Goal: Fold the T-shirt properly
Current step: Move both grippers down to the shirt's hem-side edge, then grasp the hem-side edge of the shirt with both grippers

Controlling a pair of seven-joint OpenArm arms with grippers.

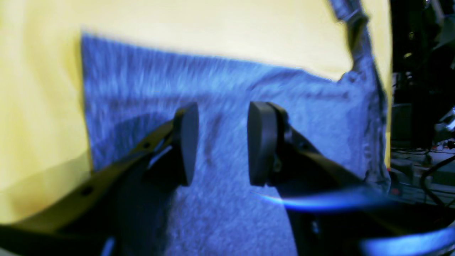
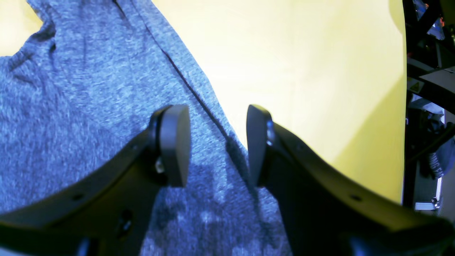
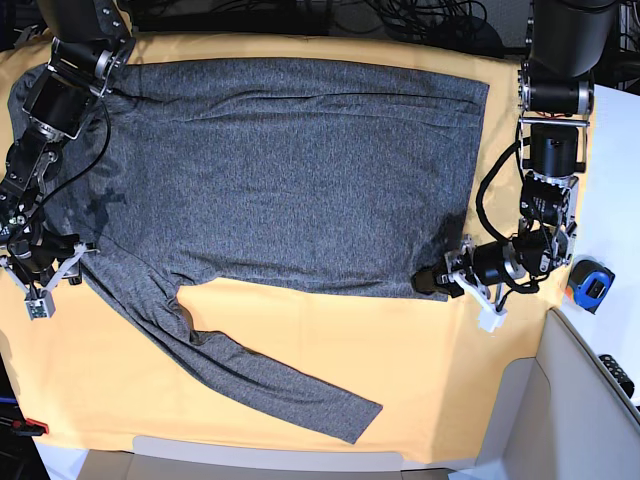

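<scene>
Left gripper and right gripper gape empty over the T-shirt, blurred in the left wrist view.

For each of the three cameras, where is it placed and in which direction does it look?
Left wrist: sits behind the left gripper, facing the T-shirt on the yellow cloth; open jaws show.
Right wrist: sits behind the right gripper, facing the shirt's sleeve seam; open jaws show.
Base: overhead, looking down on the whole shirt; both arms show at the sides.
Shared: all three show shirt and cloth.
</scene>
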